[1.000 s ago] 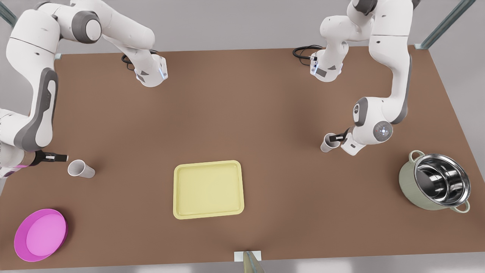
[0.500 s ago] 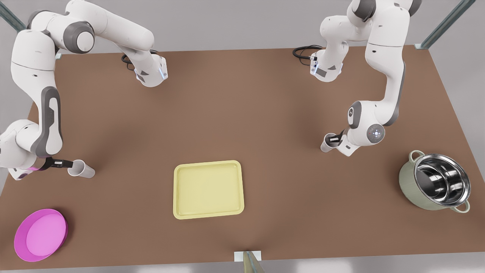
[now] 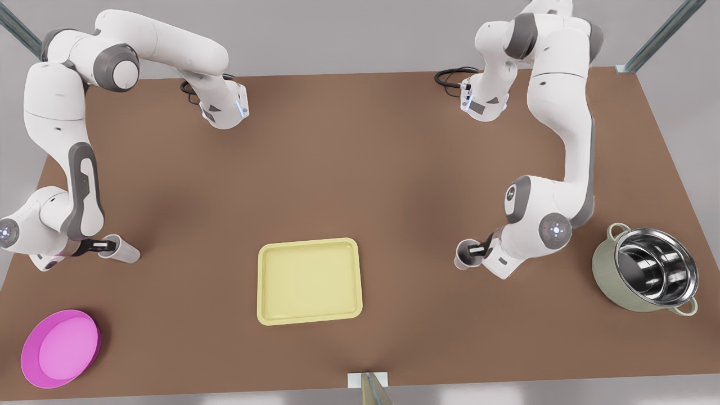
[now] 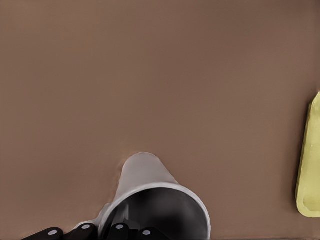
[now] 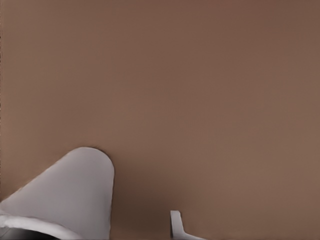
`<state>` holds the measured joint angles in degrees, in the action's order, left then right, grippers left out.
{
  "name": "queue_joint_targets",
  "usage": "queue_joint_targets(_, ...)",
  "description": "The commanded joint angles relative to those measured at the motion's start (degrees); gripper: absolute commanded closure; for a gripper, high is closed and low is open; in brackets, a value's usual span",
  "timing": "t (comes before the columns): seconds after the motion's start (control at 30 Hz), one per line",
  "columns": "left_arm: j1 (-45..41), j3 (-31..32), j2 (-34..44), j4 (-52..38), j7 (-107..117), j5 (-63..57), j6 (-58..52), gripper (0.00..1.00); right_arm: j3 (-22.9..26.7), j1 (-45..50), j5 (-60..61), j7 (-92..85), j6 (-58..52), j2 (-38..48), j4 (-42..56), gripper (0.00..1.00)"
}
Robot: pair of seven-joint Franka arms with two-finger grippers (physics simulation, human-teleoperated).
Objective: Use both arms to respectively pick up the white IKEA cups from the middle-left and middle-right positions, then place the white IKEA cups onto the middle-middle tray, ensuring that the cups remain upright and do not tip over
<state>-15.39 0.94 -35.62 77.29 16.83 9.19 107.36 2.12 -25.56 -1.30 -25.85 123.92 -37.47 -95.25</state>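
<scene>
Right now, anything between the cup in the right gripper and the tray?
Nothing: in the front view only bare brown table lies between the right gripper's cup and the tray.

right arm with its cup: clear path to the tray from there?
Probably yes. The right gripper grips its white cup by the rim, and bare brown table separates it from the tray; nothing stands between.

Even, bright, diffuse light; soft faint shadows on the desk; glare inside the steel pot, lower right.
</scene>
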Motion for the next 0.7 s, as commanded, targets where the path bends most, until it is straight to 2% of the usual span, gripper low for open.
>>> queue_joint_targets(0.0,-3.68,0.03,-7.0,-10.04,27.72,0.22,-6.63,0.76,-0.1,0.25,-0.11,-3.16,-0.61,0.11,-0.02,0.46)
queue_joint_targets(0.03,-3.77,0.9,-11.66,-16.9,30.28,0.3,-5.14,0.76,-0.27,0.34,-0.11,-3.16,-0.61,0.11,-0.02,0.52)
queue_joint_targets(0.13,-8.77,2.49,-15.97,-21.03,38.43,0.3,2.49,0.76,-0.45,1.22,-0.11,-3.16,-1.84,0.64,0.07,0.63)
queue_joint_targets(0.2,-10.89,2.57,-17.29,-21.12,41.96,0.39,6.2,0.76,-0.62,2.62,-0.02,-2.89,-4.3,1.96,0.77,0.77)
queue_joint_targets(0.3,-13.43,4.16,-19.14,-21.47,47.49,0.48,9.62,0.76,-7.21,2.98,-0.02,-2.72,-5.44,3.98,1.74,0.79)
queue_joint_targets(0.43,-16.07,5.3,-19.4,-23.15,52.6,0.39,11.99,0.76,-19.26,4.28,2.0,-0.09,-6.76,3.72,2.88,0.79)
queue_joint_targets(0.53,-18.62,5.21,-20.89,-23.15,53.83,0.39,16.75,0.76,-19.26,12.73,6.74,10.64,-6.24,2.75,6.04,0.79)
queue_joint_targets(0.67,-20.64,4.86,-22.83,-23.23,53.48,0.31,18.33,0.76,-19.26,18.88,9.3,20.75,-5.8,0.2,10.35,0.79)
